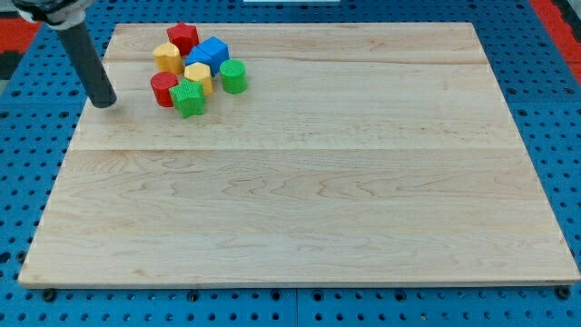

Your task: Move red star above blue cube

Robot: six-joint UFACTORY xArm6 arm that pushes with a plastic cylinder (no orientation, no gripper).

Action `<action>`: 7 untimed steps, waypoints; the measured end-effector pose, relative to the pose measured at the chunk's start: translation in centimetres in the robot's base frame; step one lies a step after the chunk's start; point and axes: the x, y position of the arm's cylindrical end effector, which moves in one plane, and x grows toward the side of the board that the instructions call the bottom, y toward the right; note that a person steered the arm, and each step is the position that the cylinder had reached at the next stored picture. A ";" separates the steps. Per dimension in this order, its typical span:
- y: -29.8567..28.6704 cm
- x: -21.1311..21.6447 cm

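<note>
The red star (pixel 182 36) sits near the view's top left of the wooden board (pixel 300 182), at the top of a tight cluster. The blue cube (pixel 211 53) lies just to its right and slightly lower, touching it. My tip (pixel 106 101) rests at the board's left edge, to the left of the cluster and lower than the red star, apart from all blocks.
The cluster also holds a yellow block (pixel 167 57), a second yellow block (pixel 198 77), a red cylinder (pixel 163 89), a green star (pixel 189 97) and a green cylinder (pixel 233 77). Blue pegboard (pixel 36 182) surrounds the board.
</note>
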 end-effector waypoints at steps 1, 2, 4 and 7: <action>2.3 -4.0; 0.7 -9.4; 12.5 -14.5; 20.2 -6.8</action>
